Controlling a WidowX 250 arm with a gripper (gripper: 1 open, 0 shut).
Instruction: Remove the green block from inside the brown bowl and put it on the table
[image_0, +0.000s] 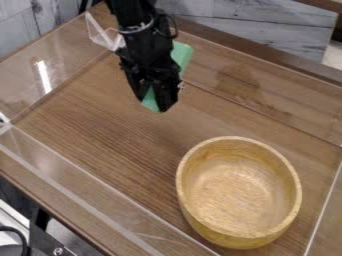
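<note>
Pale tan wood makes up the round, thick-rimmed bowl (239, 192), which sits toward four to five o'clock in the view, its hollow holding nothing that I can see. Brown, streaky wood-grain planks form the tabletop (100, 130) beneath it, and low walls of clear plastic (67, 205) edge that surface, one running from nine o'clock down to six. More clear plastic with a bright glint lies toward ten o'clock. Beyond the far edge, from eleven round to one o'clock, are grey, weathered-looking boards (274, 22). Down at seven o'clock, outside the plastic, dark cables (16, 240) curl in the corner.

My black, jointed gripper (158, 92) reaches in from twelve o'clock, well apart from the bowl, and I have it closed on the bright green, smooth-faced rectangular block (168, 78). Parts of the block show behind and between my dark fingers, and the rest is hidden by them. I see nothing standing between the block and the bowl. Whether the block touches the planks, I cannot tell.
</note>
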